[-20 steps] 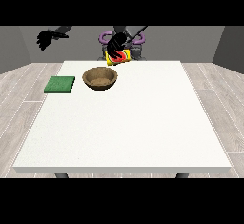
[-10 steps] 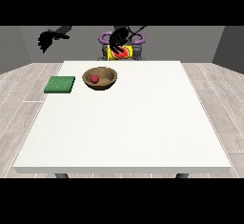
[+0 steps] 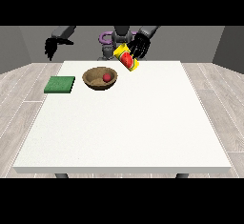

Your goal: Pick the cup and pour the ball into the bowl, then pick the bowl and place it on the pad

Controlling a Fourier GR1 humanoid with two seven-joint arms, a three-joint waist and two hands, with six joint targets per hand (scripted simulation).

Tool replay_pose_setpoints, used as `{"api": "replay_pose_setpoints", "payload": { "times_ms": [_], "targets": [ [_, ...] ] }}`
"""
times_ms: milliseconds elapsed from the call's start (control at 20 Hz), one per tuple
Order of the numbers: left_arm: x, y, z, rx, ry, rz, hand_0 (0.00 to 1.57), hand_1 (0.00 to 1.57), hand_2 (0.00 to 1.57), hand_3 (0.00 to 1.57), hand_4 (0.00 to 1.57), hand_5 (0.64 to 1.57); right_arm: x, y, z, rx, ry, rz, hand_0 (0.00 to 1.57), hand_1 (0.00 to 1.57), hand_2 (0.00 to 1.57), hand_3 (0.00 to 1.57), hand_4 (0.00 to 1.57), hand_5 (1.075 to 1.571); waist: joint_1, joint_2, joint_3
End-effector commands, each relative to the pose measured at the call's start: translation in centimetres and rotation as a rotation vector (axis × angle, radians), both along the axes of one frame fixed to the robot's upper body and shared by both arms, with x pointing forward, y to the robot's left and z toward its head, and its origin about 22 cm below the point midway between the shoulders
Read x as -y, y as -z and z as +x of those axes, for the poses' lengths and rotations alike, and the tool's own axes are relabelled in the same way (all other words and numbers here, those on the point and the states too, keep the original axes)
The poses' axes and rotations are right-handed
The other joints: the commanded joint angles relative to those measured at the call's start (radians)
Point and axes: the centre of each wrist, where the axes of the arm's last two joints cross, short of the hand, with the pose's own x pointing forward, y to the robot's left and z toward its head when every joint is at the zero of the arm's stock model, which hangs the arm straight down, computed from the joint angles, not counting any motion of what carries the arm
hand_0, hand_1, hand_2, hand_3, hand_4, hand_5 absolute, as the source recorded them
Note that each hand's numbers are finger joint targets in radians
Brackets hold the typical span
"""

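White table [image 3: 124, 127]: is filling most of the view, standing on a pale plank floor [image 3: 24, 89] with grey walls behind.

Robot [image 3: 119, 37]: is standing at the table's far edge, both arms reaching forward over it.

Yellow cup [image 3: 127, 57]: is being held in the air above the far part of the table, just to the right of the bowl and higher than it. It is tilting, its lower end pointing down and to the right; a red patch is showing on the side facing the camera. It is not touching the table.

Hand at the view's right [image 3: 139, 46]: is gripping the yellow cup, its black fingers curling round the cup's upper end.

Wooden bowl [image 3: 100, 78]: is resting upright on the table, near the far edge and left of centre, between the green pad and the cup.

Red ball [image 3: 107, 77]: is lying inside the bowl, towards its right side.

Green pad [image 3: 60, 84]: is lying flat on the table near the left edge, just beside the bowl but apart from it, with nothing on it.

Hand at the view's left [image 3: 51, 46]: is hanging in the air beyond the table's far left corner, above the level of the pad, its fingers drooping downward, relaxed and holding nothing.
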Motion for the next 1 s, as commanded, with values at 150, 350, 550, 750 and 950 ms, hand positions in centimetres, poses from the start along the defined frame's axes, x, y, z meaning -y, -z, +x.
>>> {"api": "replay_pose_setpoints", "payload": {
  "times_ms": [150, 350, 550, 750, 950],
  "targets": [
    [-3.2, 0.3, -2.1, 0.021, 0.035, -0.669, 0.00, 0.00, 0.00, 0.00, 0.00, 1.556, -5.8, -0.7, 3.6, 0.075, -0.015, 0.020, 0.00, 0.00, 0.00, 0.00, 0.29, 1.570, 0.017, 0.117, 0.0025],
    [-4.6, 3.4, -4.8, -0.010, 0.193, -0.831, 0.00, 0.00, 0.00, 0.00, 0.00, 1.565, -9.5, -0.4, 4.5, 0.047, 0.062, 0.024, 0.00, 0.00, 0.00, 0.00, 0.21, 1.571, 0.074, 0.118, 0.0126],
    [-6.2, 3.1, -4.3, 0.035, 0.309, -0.888, 0.00, 0.00, 0.00, 0.00, 0.00, 1.564, -12.6, -0.7, 5.9, 0.062, 0.099, 0.043, 0.00, 0.00, 0.00, 0.00, 0.32, 1.570, 0.114, 0.183, 0.0190],
    [-9.0, 5.6, -6.4, -0.024, 0.316, -0.895, 0.00, 0.00, 0.00, 0.00, 0.00, 1.564, -12.7, 1.8, 5.1, 0.011, 0.126, 0.057, 0.00, 0.00, 0.00, 0.00, 0.31, 1.569, 0.124, 0.123, 0.0205],
    [-10.4, 3.9, -5.4, -0.002, 0.299, -0.887, 0.00, 0.00, 0.00, 0.00, 0.00, 1.565, -13.7, 2.2, 6.7, -0.008, 0.127, 0.045, 0.00, 0.00, 0.00, 0.00, 0.26, 1.567, 0.098, 0.127, 0.0207]
  ]
}}
